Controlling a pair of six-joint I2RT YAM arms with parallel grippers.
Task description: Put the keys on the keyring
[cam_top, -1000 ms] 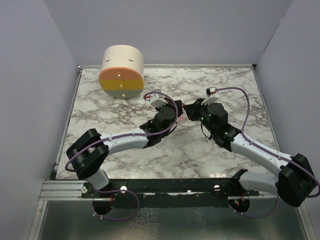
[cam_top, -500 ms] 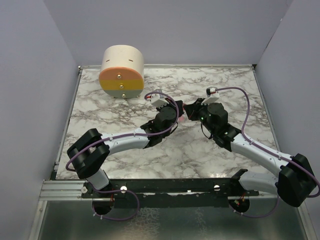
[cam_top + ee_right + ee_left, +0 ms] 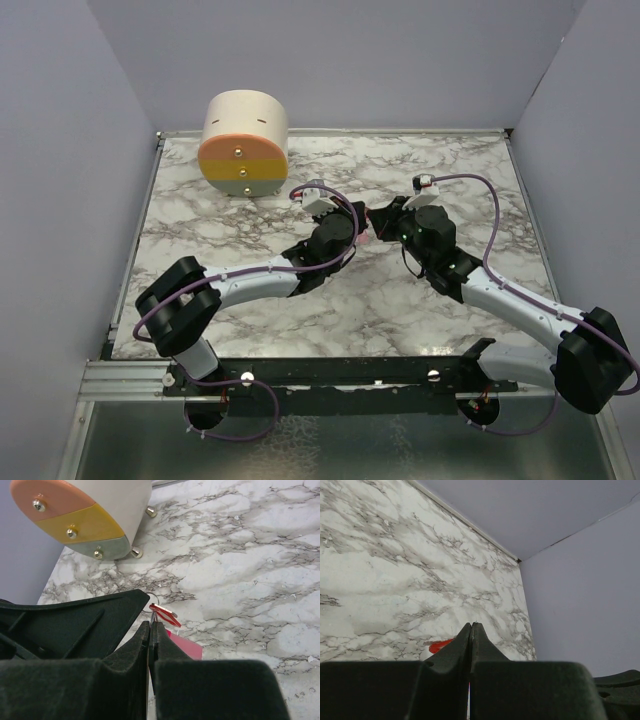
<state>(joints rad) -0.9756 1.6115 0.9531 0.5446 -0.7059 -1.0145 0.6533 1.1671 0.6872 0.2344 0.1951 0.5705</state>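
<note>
Our left gripper [image 3: 356, 236] has stayed in place, jaws shut, grip hidden; right gripper [image 3: 373, 228] pinches the keyring [image 3: 154, 599] in closed jaws, the keys [image 3: 163, 613] alongside; threading looks unfinished.

White marble-pattern bench [image 3: 400, 315] with grey veins, one round box on it.
Round box [image 3: 244, 143] stands at the far left corner on small brass feet [image 3: 135, 553]. It has a cream body and a flat front face banded pink, yellow and grey-green, with a brass knob [image 3: 73, 531] on each band; the face looks toward the near side. Thin metal rim [image 3: 400, 131] runs along the far edge. Black rail [image 3: 330, 375] sits along the near edge. Near the bench middle the keyring [image 3: 184, 644], with its pink strip, and the red keys [image 3: 164, 613] show over the marble; cannot tell if either touches it.
</note>
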